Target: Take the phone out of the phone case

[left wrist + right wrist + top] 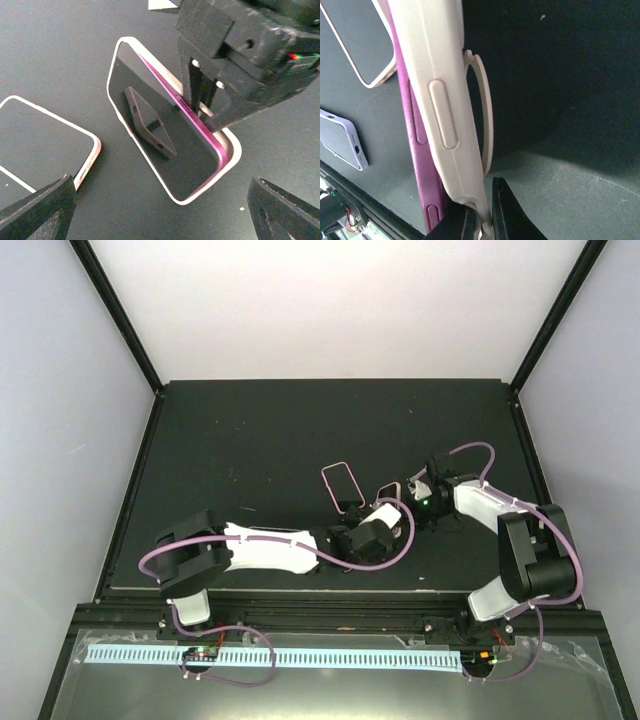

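Observation:
A magenta phone [170,145] with a dark screen sits tilted in a cream phone case [231,150]; its right edge is lifted out of the case wall. My right gripper [487,220] is shut on the long side of the case [440,95], which has a ring on its back; the magenta phone [417,150] shows beside it. In the left wrist view the right gripper [200,102] pinches the case's right wall. My left gripper [160,220] is open and empty, just in front of the phone. From above, the phone [389,490] lies between my left gripper [372,525] and my right gripper [415,498].
A second phone in a pale pink-edged case [45,145] lies flat to the left, also in the top view [341,485] and the right wrist view [360,45]. A white-cased device [342,145] lies near it. The mat's near edge rail [320,595] runs below.

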Motion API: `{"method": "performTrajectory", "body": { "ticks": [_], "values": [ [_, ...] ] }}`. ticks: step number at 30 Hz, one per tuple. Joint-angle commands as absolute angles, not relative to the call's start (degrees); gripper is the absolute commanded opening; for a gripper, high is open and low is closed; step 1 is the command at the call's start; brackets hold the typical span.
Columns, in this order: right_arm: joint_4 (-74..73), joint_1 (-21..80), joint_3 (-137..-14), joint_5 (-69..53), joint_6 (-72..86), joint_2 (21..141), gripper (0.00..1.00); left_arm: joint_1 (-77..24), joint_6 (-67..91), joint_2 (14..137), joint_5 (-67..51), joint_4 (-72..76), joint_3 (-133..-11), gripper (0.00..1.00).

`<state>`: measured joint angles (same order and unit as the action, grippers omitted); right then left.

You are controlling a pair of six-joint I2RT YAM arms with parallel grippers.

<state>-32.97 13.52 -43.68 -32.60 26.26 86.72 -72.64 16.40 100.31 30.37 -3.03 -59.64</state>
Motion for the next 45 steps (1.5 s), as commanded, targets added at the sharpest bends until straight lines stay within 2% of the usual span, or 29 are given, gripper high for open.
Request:
{"method": "performTrajectory", "body": {
  "ticks": [1,7,21,27,36,45],
  "values": [
    [-29.7,14.0,-45.9,-33.6,21.1,92.4,0.01,-71.1,15.3,102.9,28.8,1.9,-60.3,0.95],
    [-32.7,14.0,-48.8,-36.7,18.8,97.5,0.01,-70.4,13.7,106.3,30.7,2.5,-62.2,0.94],
    [-34.1,13.7,-49.5,-39.0,17.8,96.8,0.01,-70.2,14.7,108.1,38.8,0.4,-64.1,0.9],
    [-34.1,13.7,-49.5,-39.7,17.6,96.0,0.01,-69.5,13.7,109.0,38.8,0.1,-64.4,0.89],
    [-36.7,12.8,-51.0,-45.1,14.4,94.6,0.01,-70.6,10.6,110.6,48.0,-5.6,-68.5,0.87],
    [-35.9,10.4,-49.6,-49.8,14.1,89.7,0.01,-69.9,3.4,106.6,54.3,-11.5,-68.0,0.77]
  ]
}}
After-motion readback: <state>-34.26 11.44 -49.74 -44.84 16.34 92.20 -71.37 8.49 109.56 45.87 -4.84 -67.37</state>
